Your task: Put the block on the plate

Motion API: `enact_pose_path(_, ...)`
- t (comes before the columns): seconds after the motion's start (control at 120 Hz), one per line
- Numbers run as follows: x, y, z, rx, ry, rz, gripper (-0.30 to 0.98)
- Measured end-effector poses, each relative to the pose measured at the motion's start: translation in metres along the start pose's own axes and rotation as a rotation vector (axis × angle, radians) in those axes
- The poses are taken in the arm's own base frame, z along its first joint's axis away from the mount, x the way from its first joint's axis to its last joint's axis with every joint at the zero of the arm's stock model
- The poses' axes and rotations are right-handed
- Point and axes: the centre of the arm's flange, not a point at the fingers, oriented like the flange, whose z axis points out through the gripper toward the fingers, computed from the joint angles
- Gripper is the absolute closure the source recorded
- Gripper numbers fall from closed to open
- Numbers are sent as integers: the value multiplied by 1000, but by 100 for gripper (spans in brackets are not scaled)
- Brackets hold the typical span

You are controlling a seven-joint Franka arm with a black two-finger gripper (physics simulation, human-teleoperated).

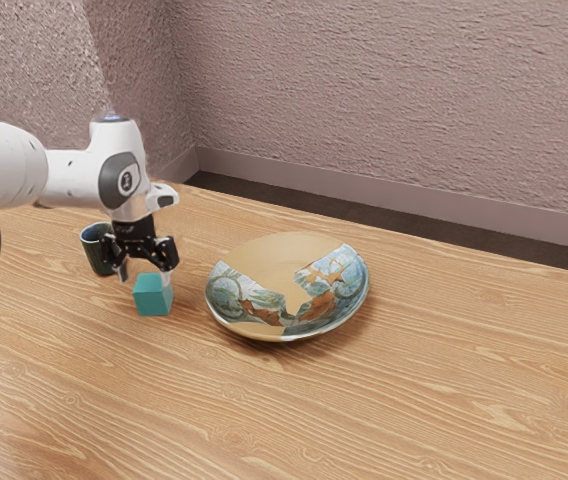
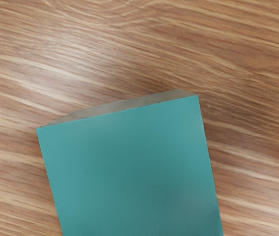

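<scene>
Seen in the exterior view, my black gripper (image 1: 145, 277) is low over the teal block (image 1: 153, 296), its two fingers spread apart near the top of the block. The block rests on the wooden table. A wide, shallow plate (image 1: 286, 270) with tan and painted blue-green patches lies a short way to the exterior view's right of the block. In the wrist view the block's (image 2: 134, 172) flat top is large and close under my hand.
A dark cup (image 1: 94, 250) stands behind the gripper, toward the exterior view's left. Bare wood (image 1: 444, 390) of the table extends beyond the plate, and a textured wall rises behind the table.
</scene>
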Motion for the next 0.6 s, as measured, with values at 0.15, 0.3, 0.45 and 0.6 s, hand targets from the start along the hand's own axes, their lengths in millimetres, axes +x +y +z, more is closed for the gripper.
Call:
enact_pose_path(0.15, 3, -2, 9, -37, 24, -23, 0)
enact_pose_path(0.3, 6, -1, 11, -46, 44, -41, 0)
enact_pose_path(0.45, 11, -3, 18, -1, 66, -19, 0)
enact_pose_path(0.6, 14, -3, 27, 6, 86, -21, 0)
